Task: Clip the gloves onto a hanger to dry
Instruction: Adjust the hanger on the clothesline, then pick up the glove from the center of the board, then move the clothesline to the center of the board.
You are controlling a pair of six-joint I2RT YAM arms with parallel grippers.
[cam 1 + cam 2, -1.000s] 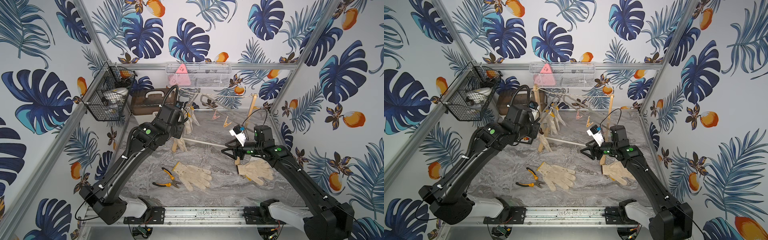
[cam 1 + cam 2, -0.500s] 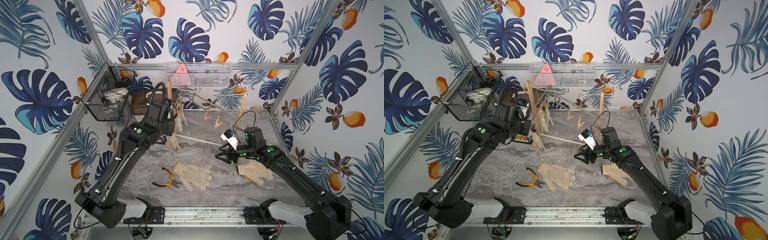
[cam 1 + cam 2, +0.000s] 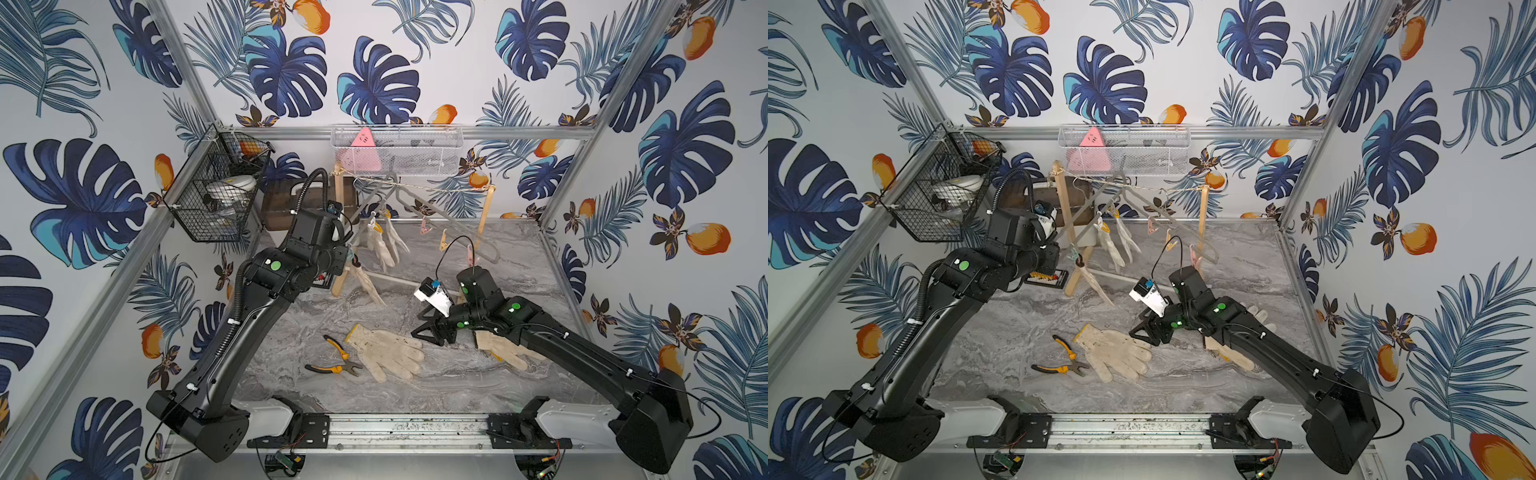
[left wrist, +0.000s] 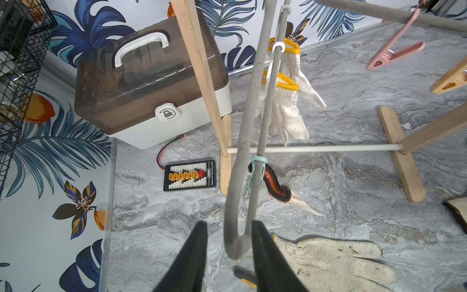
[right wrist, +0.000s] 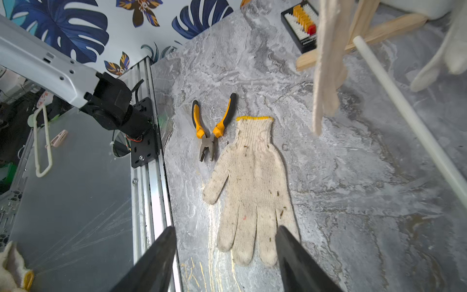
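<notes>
Cream gloves (image 4: 285, 101): three clipped on the hanger (image 4: 242, 141), others lie unclipped below it; my right pincer (image 5: 226, 227) gapes empty, left pincer (image 4: 228, 223) parted astride it.

The left gripper's (image 4: 228, 225) fingers (image 4: 194, 252), pressed together a second ago, have parted, and the curved end of the grey hanger (image 4: 242, 126) now sits between them. The left arm has drawn back from in front of the wooden drying rack's (image 3: 340, 195) left post to just outside it, and the rack itself has slid slightly toward that same side. The right gripper (image 3: 430, 332) has moved away from the rack toward the front and now hangs above the finger ends of the soiled glove (image 3: 388, 351) lying flat on the surface in front of the rack.
</notes>
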